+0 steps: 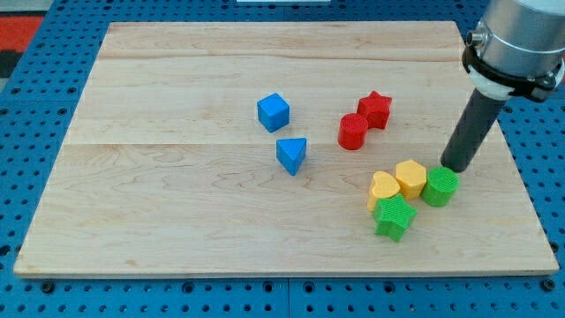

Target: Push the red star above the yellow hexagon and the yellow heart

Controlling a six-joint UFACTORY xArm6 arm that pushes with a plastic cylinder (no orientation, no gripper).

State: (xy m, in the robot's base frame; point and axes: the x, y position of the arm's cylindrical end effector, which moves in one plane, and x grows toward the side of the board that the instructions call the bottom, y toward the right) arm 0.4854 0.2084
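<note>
The red star sits in the upper right part of the wooden board, touching a red cylinder that lies just to its lower left. Down toward the view's bottom right, the yellow hexagon and the yellow heart rest side by side and in contact, with a green cylinder pressed against the hexagon's right side and a green star tucked just beneath the heart.

As far as I can judge, the job is partly in shape already — the star is higher in the view than both yellow pieces, though it stands well apart from them and a little to the left of the hexagon. What seems left is a short push down and slightly right, so the star ends up near and directly over the pair. The red cylinder hugging the star could get dragged along if the push comes from the wrong side.

My tip is on the board just above the green cylinder, to the right of the hexagon and well away from the star, so it isn't yet placed behind the star for any push. There is no claw on this arm — only a plain dark rod, so nothing is clenched or grasped

Two blue blocks, a blue cube and a blue triangle, lie near the middle, clear of all this
</note>
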